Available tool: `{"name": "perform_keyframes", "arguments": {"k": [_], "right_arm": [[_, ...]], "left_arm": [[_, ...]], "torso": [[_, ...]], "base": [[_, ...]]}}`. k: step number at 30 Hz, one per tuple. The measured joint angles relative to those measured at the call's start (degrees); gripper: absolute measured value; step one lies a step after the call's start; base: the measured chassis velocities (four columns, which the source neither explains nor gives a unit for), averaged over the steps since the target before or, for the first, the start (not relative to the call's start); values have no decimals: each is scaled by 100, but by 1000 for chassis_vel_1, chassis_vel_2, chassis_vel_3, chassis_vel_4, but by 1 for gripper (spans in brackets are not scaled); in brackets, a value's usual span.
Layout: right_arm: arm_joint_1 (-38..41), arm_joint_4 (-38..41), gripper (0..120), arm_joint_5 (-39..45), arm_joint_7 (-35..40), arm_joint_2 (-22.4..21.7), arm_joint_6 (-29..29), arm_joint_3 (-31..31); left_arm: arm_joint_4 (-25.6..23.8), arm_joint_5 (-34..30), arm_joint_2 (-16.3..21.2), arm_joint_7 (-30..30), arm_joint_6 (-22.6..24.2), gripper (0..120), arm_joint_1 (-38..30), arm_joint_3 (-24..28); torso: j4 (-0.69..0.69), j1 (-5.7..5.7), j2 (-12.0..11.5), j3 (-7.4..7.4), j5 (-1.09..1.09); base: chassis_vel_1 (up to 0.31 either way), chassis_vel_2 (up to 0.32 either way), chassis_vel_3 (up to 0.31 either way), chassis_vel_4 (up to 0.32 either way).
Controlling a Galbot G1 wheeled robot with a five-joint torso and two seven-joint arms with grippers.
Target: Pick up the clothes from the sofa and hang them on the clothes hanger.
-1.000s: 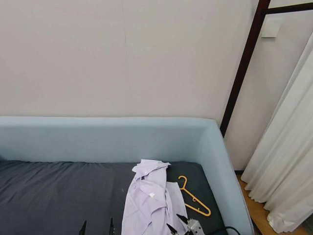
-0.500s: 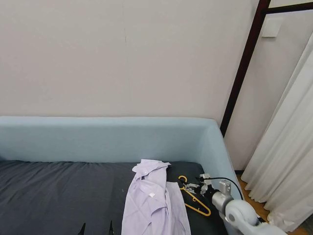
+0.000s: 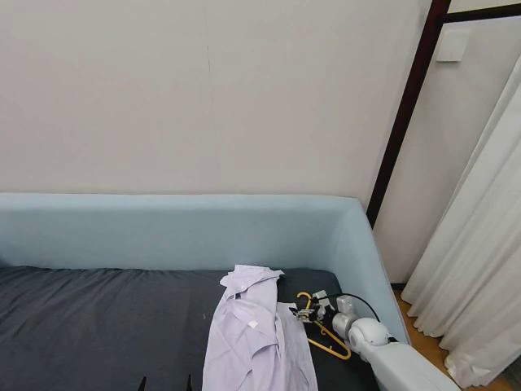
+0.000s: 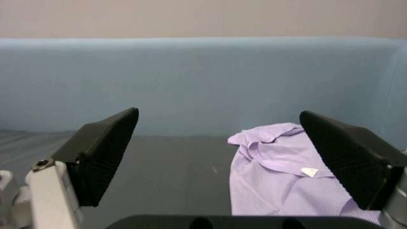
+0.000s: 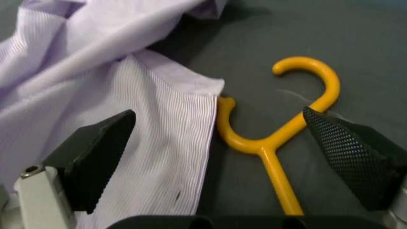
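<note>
Yellow hanger [image 3: 340, 352] lies lower right on the sofa [image 3: 163, 228], touching the shirt [image 3: 248, 338]; my right gripper [image 5: 218, 114] hovers spread over its neck, ready to grasp; left gripper [image 3: 165, 383] waits released, bottom edge

Home, prob. living rm: light-blue upholstered sofa [image 3: 244, 228] w/ dark grey seat cushion [image 3: 98, 318], sheer white floor-length curtain [image 3: 480, 269], dark wooden door frame [image 3: 403, 122], plain beige wall [image 3: 203, 98], wood floor [image 3: 413, 330].

A plain off-white wall [image 3: 203, 98] meets a dark door frame [image 3: 403, 122] on the right, beside white curtains [image 3: 480, 269] hanging to the wooden floor [image 3: 427, 358].
</note>
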Motion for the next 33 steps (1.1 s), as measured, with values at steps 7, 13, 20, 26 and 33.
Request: {"name": "perform_keyframes", "arguments": {"k": [7, 13, 20, 26, 33], "right_arm": [[75, -309, 88, -154, 36, 256, 81, 69], [214, -772, 65, -291, -83, 438, 167, 36], [287, -834, 41, -336, -157, 601, 259, 26], [352, -782, 18, -349, -186, 588, 355, -109], [356, -746, 0, -370, -226, 548, 436, -203]], "left_arm": [[144, 12, -23, -117, 20, 100, -63, -23], [143, 5, 1, -180, 80, 100, -78, -42], [68, -12, 0, -204, 67, 100, -30, -89], [69, 15, -9, -204, 20, 100, -36, -94], [85, 12, -20, -205, -22, 100, -49, -98]], "torso": [[1, 0, 0, -1, 0], [0, 0, 0, 0, 0], [2, 0, 0, 0, 1], [1, 0, 0, 0, 0], [1, -1, 0, -1, 1]], "base": [[0, 0, 0, 0], [0, 0, 0, 0], [0, 0, 0, 0], [0, 0, 0, 0], [0, 0, 0, 0]]}}
